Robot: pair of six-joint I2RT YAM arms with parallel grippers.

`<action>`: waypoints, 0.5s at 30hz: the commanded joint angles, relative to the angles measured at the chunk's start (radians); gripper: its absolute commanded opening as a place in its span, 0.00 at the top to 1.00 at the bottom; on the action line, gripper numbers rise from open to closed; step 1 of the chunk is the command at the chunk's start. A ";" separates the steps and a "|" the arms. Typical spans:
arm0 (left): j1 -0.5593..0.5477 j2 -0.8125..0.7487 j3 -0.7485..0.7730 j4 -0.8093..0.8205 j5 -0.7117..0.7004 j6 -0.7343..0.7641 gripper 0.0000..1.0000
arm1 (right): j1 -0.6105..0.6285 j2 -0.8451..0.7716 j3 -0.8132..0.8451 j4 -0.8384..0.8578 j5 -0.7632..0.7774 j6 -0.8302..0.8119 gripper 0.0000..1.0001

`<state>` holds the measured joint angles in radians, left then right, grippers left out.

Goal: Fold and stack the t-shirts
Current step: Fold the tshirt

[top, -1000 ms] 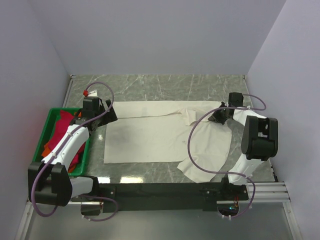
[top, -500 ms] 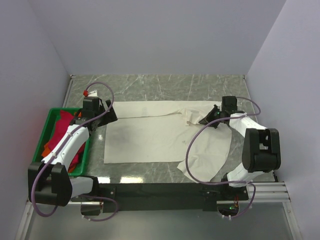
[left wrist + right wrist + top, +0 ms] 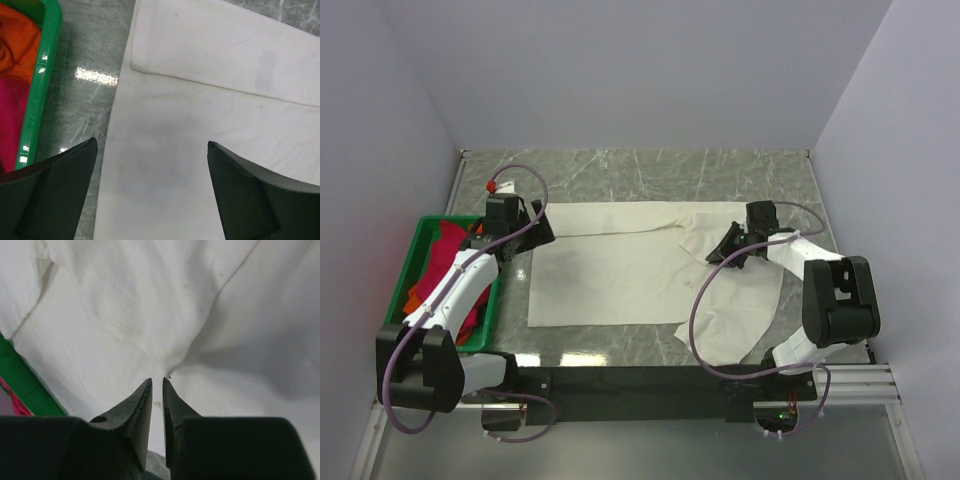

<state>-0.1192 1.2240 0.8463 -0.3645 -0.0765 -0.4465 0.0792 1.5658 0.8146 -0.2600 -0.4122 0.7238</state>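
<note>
The cream t-shirt (image 3: 620,270) is being borne mid-table (image 3: 620,170), its rumpled right part being met by the right gripper (image 3: 156,381), fingers barely parted, nothing clamped, while the left gripper (image 3: 152,143) is being held wide open, empty, above its left edge beside the green crate (image 3: 42,85).

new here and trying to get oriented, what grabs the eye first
A large cream t-shirt lies spread across the marble table, its right side rumpled. At the left edge, a green crate holds pink and orange shirts. The right pincer sits at a pucker in the cloth; the left pincer hovers open over its left edge.
</note>
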 commanded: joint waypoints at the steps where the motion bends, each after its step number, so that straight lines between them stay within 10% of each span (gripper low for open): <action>1: -0.002 -0.001 0.008 0.012 0.001 0.012 0.03 | 0.045 -0.041 0.052 -0.039 0.071 -0.070 0.77; 6: -0.002 -0.001 0.011 0.012 0.001 0.014 0.03 | 0.168 -0.079 0.202 -0.119 0.262 -0.208 0.60; 15: -0.002 -0.003 0.008 0.010 -0.002 0.012 0.03 | 0.411 0.098 0.455 -0.147 0.648 -0.451 0.60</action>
<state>-0.1192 1.2240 0.8463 -0.3645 -0.0765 -0.4465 0.4358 1.5845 1.1889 -0.3870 0.0212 0.3916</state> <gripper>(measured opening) 0.968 0.410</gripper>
